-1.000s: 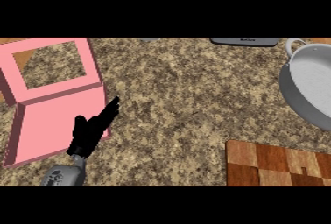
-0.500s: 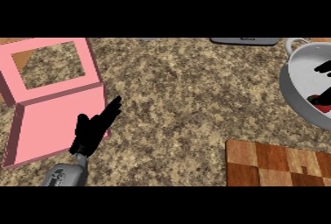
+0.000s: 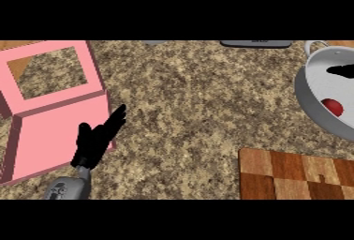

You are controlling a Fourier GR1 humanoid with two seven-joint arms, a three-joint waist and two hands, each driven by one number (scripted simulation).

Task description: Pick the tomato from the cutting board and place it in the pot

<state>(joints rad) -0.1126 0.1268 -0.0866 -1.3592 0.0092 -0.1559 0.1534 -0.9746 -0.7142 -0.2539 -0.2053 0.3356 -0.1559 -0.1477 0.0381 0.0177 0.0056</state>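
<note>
The red tomato point(image 3: 333, 107) lies inside the grey pot point(image 3: 309, 101) at the right edge, near its lower wall. Above the tomato, a small black part of my right hand point(image 3: 342, 71) shows over the pot's inside, apart from the tomato; the rest of the hand is cut off by the frame. The wooden cutting board point(image 3: 297, 173) sits at the lower right with nothing on the part in view. My left hand point(image 3: 97, 138) rests open at the lower left, fingers straight and pointing up-right, holding nothing.
A pink open box point(image 3: 48, 122) with its lid raised stands at the left, touching my left hand. A dark flat object point(image 3: 256, 43) lies at the counter's far edge. Speckled granite counter point(image 3: 200, 103) spreads between box and pot.
The pot held nothing a second ago. A dark shape then came in over it, and now the red tomato shows inside, with the right hand higher up. The left hand has not moved.
</note>
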